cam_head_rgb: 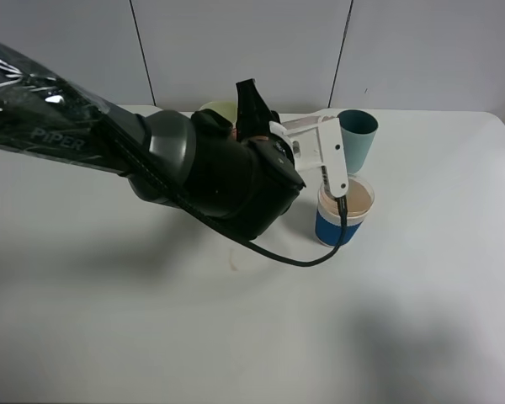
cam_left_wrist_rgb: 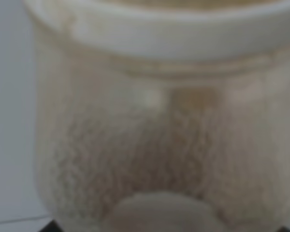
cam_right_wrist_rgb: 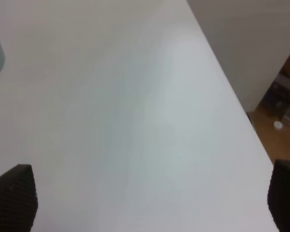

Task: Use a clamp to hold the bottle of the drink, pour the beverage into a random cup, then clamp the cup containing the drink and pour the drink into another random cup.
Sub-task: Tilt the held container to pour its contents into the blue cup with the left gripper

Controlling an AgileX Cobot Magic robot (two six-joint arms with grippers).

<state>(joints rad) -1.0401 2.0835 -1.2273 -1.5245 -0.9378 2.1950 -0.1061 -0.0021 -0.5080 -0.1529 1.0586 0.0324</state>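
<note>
A bulky black left arm (cam_head_rgb: 109, 143) reached in from the upper left of the high view, across a white table (cam_head_rgb: 109, 337). Its thick wrist was bent over the middle of the table and angled toward the far wall. A white camera bracket (cam_head_rgb: 320, 143) stuck out from the wrist to the right. A black cable (cam_head_rgb: 295, 259) looped down from the bracket, crossing in front of the blue-banded cup (cam_head_rgb: 330, 227).

The left gripper (cam_left_wrist_rgb: 166, 227) was clamped on the bottle (cam_left_wrist_rgb: 154, 145). The bottle filled the left wrist view as a blurred, translucent body with a brownish film inside and a pale, wide rim. Only the dark corners of the fingertips showed, one on each side of it. From the high camera, the bottle was mostly hidden behind the wrist.

The blue-banded cup stood upright just right of the wrist, under the bracket, and held the brown beverage (cam_head_rgb: 358, 199). The teal tumbler (cam_head_rgb: 358, 135) stood upright just behind it. The rim of a pale yellow-green tumbler (cam_head_rgb: 217, 109) peeked out beyond the arm. A faint brownish mark (cam_head_rgb: 232, 266) lay on the table in front of the wrist.

The right gripper (cam_right_wrist_rgb: 147, 205) appeared only in its own wrist view. Its dark, textured fingertips (cam_right_wrist_rgb: 12, 198) were spread wide with nothing between them, above bare tabletop near the table's edge.
</note>
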